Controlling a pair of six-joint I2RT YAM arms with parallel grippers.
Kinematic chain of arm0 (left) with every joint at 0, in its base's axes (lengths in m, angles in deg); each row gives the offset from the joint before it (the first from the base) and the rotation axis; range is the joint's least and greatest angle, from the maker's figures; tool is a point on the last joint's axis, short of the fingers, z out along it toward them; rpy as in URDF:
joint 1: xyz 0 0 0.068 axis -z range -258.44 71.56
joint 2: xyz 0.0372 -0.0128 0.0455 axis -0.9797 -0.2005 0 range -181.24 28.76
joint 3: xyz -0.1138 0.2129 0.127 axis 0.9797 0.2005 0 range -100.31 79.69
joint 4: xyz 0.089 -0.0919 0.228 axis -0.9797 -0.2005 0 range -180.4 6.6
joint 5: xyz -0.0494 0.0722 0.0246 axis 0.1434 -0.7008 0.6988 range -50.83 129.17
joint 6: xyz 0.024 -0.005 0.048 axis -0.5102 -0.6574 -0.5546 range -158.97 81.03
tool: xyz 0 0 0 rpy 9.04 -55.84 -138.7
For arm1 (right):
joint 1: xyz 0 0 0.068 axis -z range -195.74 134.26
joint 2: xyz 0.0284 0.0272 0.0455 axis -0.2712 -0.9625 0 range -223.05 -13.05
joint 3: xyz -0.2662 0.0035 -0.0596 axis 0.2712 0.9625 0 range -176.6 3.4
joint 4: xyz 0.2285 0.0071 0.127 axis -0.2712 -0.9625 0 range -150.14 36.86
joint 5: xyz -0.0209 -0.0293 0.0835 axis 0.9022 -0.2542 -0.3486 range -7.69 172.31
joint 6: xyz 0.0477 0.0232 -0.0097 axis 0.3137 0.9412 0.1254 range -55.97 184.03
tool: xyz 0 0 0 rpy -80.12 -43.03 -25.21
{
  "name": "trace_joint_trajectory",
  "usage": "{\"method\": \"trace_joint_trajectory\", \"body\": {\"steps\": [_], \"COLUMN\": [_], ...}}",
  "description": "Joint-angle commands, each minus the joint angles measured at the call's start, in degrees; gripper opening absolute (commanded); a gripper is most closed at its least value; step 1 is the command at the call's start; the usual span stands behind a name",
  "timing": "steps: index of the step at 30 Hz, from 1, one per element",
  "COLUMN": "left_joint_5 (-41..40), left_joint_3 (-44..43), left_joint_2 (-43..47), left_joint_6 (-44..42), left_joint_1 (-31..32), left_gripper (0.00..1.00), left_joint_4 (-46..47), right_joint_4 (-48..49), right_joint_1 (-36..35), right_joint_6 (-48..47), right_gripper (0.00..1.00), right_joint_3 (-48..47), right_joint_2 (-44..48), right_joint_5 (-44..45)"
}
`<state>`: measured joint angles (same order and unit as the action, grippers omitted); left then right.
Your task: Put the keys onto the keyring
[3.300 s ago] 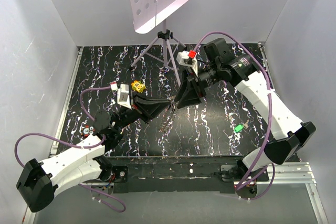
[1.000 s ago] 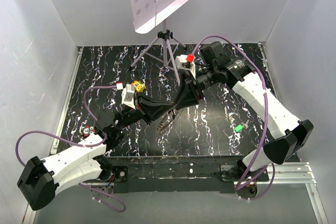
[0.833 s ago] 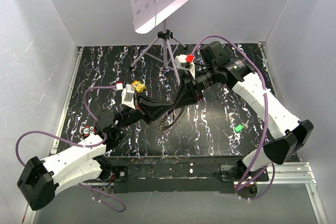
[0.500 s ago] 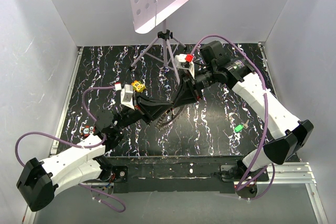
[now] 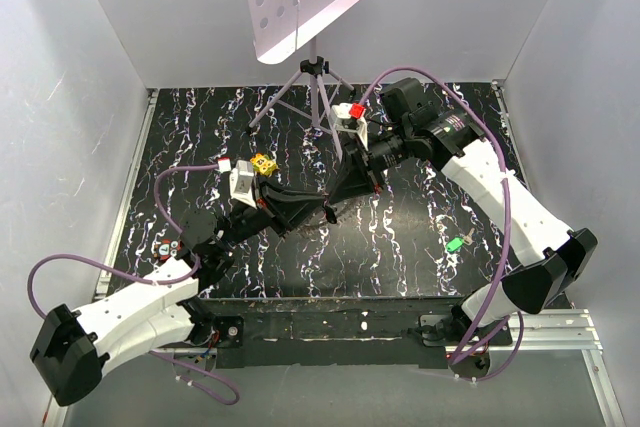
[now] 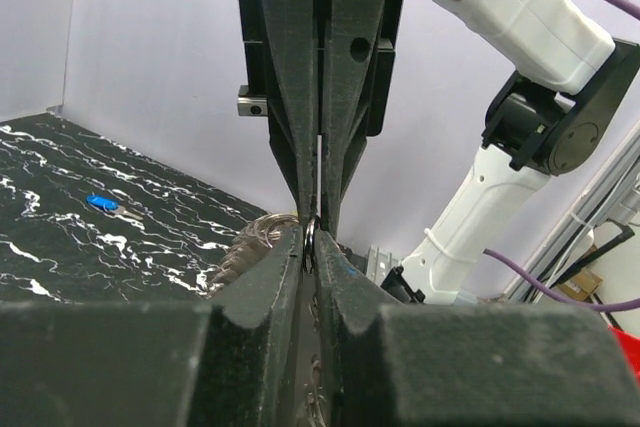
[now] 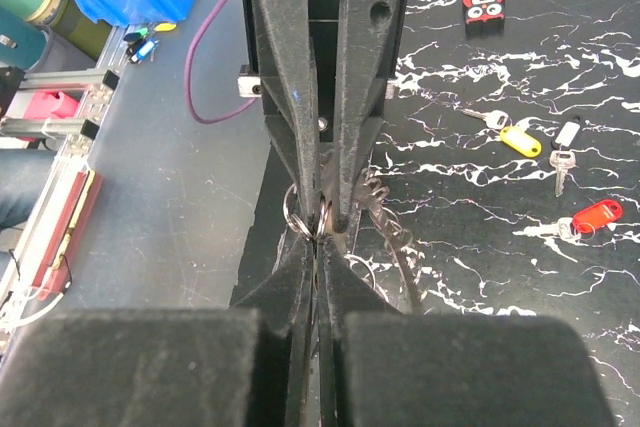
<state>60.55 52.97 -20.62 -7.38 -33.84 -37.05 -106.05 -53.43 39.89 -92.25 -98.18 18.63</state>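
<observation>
So both arms meet fingertip to fingertip in the middle. The left gripper point(image 6: 309, 247) has its fingers pressed together, and so does the right gripper point(image 7: 320, 252), coming at it head-on so the two sets of tips practically touch. Pinched right at that meeting point is the grey-brown metal keyring with the jagged, toothed outer edge point(image 6: 248, 244). Both pairs of fingers are nipping its thin wire at pretty much the same spot, and the rest of the ring sticks out sideways from the tips, held up off the black tabletop with white marbling point(image 5: 400, 242). None of the keys are on it yet, they're all loose on the table. In the right wrist view a small silver key with a yellow plastic head point(image 7: 517, 138) and one with a red plastic head point(image 7: 592, 214) lie off to the right of the fingers, with a third between them whose head colour I can't make out. The blue-headed key point(image 6: 101, 202) sits well off to the left of the left fingers, and the green-headed key point(image 5: 455, 244) lies well apart from both sets of tips, back toward the right arm's base.
</observation>
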Motion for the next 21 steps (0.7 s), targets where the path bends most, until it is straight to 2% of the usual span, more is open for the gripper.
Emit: {"method": "trace_joint_trajectory", "body": {"steps": [1,4,7,10,15,18,21], "left_joint_5": [-1.87,-2.05,-1.96,-1.44,2.16,5.93,10.86], "left_joint_3": [-0.88,-0.79,-1.31,-2.89,-13.51,-21.77,-30.3], "left_joint_2": [2.89,4.82,7.63,10.09,11.24,7.83,1.95], "left_joint_6": [0.48,0.14,-1.35,-4.69,-19.8,-28.58,-34.38], "left_joint_1": [0.05,0.05,0.05,0.05,-0.04,-0.04,-0.13], "left_gripper": [0.2,0.46,0.67,0.82,0.83,0.8,0.74], "left_joint_4": [-0.11,-2.39,-6.17,-13.18,-37.53,-52.54,-63.01], "right_joint_4": [0.0,-0.36,-1.14,-2.72,-10.44,-15.46,-18.63], "right_joint_1": [-0.28,-0.36,-0.36,-0.36,-0.72,-1.68,-2.56], "right_joint_6": [0.76,0.67,-0.03,-1.69,-9.06,-14.16,-17.68], "right_gripper": [0.01,0.01,0.01,0.01,0.01,0.01,0.01], "right_joint_3": [-0.67,-0.85,-1.11,-1.55,-4.44,-6.47,-7.87], "right_joint_2": [1.19,1.27,1.27,1.27,0.14,-0.74,-1.1], "right_joint_5": [2.15,2.42,2.42,2.6,3.12,5.23,7.69]}}
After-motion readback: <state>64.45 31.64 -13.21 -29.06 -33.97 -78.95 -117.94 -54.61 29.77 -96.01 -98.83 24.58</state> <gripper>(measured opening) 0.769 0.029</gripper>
